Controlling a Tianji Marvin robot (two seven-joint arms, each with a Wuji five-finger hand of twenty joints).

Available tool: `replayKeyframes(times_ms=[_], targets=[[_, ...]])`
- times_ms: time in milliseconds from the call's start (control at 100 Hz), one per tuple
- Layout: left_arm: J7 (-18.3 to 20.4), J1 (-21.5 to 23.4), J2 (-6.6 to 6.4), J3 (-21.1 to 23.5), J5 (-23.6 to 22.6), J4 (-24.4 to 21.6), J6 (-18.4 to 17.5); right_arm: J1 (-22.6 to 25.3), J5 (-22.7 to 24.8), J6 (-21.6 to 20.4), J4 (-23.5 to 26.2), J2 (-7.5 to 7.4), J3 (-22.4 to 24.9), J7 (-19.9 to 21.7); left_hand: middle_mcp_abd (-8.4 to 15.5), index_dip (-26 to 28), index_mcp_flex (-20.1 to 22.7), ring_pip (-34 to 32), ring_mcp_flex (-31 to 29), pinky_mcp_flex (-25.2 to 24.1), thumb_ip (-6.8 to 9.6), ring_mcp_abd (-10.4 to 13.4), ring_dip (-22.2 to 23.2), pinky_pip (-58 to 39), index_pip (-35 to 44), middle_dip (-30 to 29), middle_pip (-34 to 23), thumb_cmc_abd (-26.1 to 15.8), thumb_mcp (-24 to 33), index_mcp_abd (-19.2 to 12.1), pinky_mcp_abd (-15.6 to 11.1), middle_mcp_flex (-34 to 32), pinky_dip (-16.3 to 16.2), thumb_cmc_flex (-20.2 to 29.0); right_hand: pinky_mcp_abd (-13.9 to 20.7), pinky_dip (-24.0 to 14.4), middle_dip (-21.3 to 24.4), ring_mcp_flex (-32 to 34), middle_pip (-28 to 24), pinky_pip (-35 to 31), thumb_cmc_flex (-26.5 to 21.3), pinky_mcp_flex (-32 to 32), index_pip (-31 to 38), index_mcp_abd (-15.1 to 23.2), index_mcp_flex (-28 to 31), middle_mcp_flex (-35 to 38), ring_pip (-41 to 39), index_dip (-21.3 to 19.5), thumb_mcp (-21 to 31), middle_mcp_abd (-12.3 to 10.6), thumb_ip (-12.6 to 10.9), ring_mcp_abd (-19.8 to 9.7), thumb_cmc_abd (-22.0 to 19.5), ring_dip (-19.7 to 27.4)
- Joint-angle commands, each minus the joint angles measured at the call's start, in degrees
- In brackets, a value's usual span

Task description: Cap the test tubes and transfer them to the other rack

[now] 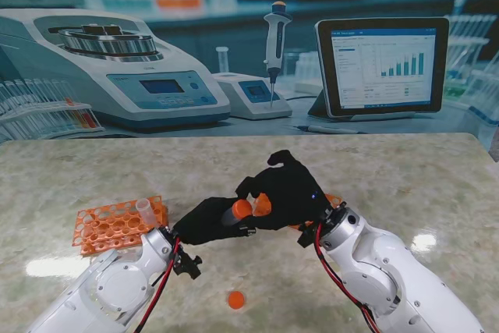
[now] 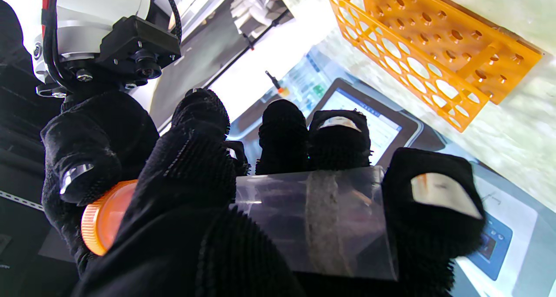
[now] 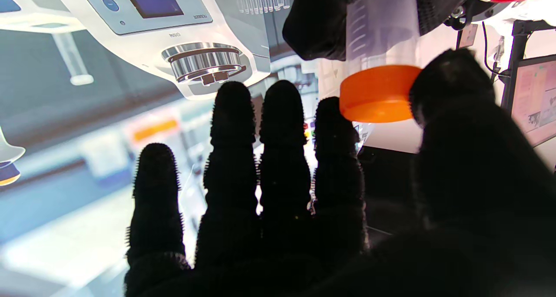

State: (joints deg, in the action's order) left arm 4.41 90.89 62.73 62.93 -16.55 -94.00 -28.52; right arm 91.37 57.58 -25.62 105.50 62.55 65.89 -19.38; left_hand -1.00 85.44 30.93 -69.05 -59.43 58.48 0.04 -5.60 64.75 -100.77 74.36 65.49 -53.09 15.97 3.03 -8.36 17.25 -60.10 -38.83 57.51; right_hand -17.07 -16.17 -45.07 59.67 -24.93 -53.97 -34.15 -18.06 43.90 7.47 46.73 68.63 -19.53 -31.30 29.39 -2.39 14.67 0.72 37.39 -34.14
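The left robot hand [image 1: 204, 221], gloved in black, has its fingers curled around a clear plastic test tube [image 2: 312, 219] and holds it above the middle of the mottled stone tabletop [image 1: 405, 185]. The tube's long axis lies roughly level, running left to right, with its orange screw cap [image 1: 242, 209] end pointing right toward the other hand. In the left wrist view the tube's wall shows between the fingers, and its closed end is hidden behind a fingertip.

The right robot hand [image 1: 290, 190], also in a black glove, meets that capped end. In the right wrist view its thumb [image 3: 451, 88] and nearest finger touch the rim of the cap, while the other three fingers stand straight and apart, holding nothing. Whether the cap is fully seated on the tube cannot be made out.

An orange plastic grid rack [image 1: 118, 224] lies on the tabletop to the left, its near corner covered by the left arm. One clear uncapped tube [image 1: 145, 208] stands upright at its right end. A sliver of a second orange rack [image 1: 334, 201] shows just behind the right wrist, mostly hidden. A loose orange cap [image 1: 235, 299] lies flat on the tabletop, near, between the two arms.
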Motion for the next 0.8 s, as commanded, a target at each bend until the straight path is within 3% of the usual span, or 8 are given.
replayKeyframes(times_ms=[0,790], targets=[[0.2,0.2,0.14,-0.4,-0.1,-1.0,-0.4,0.4,0.0,0.5,-0.7,0.32,-0.4,0.0,2.2,1.9,1.1,-2.1,-0.4,2.0,0.25,0.7,0.9,-4.8,1.0,-0.2,0.3,-3.5,0.5,-2.5,-3.5,-0.2,0.2,1.4,0.4,-0.9,0.1,1.5,-0.7,-0.8,-5.4,0.1,9.0,10.2,6.4,1.6,-2.7,-1.1,5.6,-1.7,-1.7,-1.0,-6.1,-0.9],[0.6,0.1,0.05,-0.7,-0.4,-1.2,0.0,0.3,0.8,1.8,-2.9,0.58,-2.1,-3.7,2.1,1.9,1.1,-2.1,-0.4,1.9,0.23,0.7,0.9,-4.9,1.0,-0.2,0.3,-3.3,0.5,-2.4,-3.6,-0.3,0.4,1.4,0.9,-2.0,2.9,4.4,-3.7,-1.6,-2.0,-1.4,11.1,12.5,10.3,5.1,-5.0,-0.8,4.2,-2.7,-2.1,-1.6,-4.6,-2.4]])
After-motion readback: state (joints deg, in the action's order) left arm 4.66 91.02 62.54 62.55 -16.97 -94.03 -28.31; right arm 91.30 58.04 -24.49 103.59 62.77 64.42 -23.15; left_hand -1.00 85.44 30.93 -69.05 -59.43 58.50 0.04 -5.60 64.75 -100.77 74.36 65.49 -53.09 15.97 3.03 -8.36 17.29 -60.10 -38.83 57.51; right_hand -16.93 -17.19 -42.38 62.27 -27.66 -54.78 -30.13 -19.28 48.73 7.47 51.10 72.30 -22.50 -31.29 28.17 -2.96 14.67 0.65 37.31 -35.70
